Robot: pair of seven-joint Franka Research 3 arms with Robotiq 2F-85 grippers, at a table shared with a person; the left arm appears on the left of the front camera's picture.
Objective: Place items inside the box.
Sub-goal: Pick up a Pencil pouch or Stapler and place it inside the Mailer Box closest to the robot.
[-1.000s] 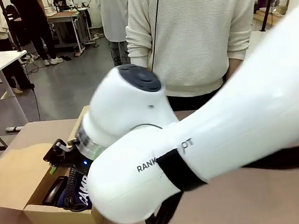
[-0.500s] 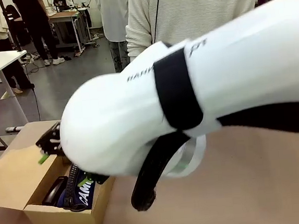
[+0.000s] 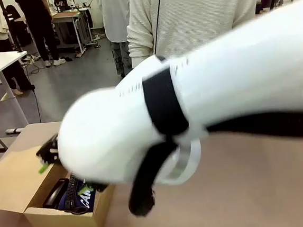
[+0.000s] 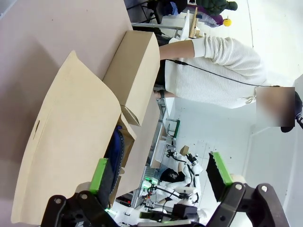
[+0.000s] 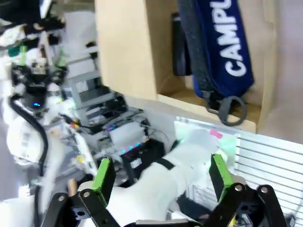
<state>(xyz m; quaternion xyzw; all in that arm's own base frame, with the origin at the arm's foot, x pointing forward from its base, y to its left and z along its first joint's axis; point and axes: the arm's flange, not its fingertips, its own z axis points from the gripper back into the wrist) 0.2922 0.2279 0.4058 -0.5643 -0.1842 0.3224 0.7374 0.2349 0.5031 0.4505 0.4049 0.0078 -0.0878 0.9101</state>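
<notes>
The cardboard box [image 3: 49, 220] stands open at the table's near left corner. Inside lie a navy zip pouch [image 3: 87, 199] with white lettering and a black stapler [image 3: 55, 193]. My right arm sweeps across the front view, blurred. Its gripper [image 3: 64, 179] hangs open over the box, holding nothing. In the right wrist view that gripper [image 5: 161, 172] looks onto the navy pouch [image 5: 222, 42], the stapler [image 5: 177, 47] and the box wall [image 5: 128, 47]. My left gripper [image 4: 158, 172] is open and empty, off to the side of the box [image 4: 75, 142], where the pouch's edge [image 4: 115, 151] shows.
A person in a cream sweater [image 3: 198, 35] stands at the far side of the table. Bare tabletop [image 3: 243, 190] stretches right of the box. The box's flaps [image 3: 11, 179] stand open toward the left. Other tables and people are far behind.
My right arm has swung up and across the front view. Its gripper has shifted slightly left over the box, still open. The pouch and stapler have not moved.
</notes>
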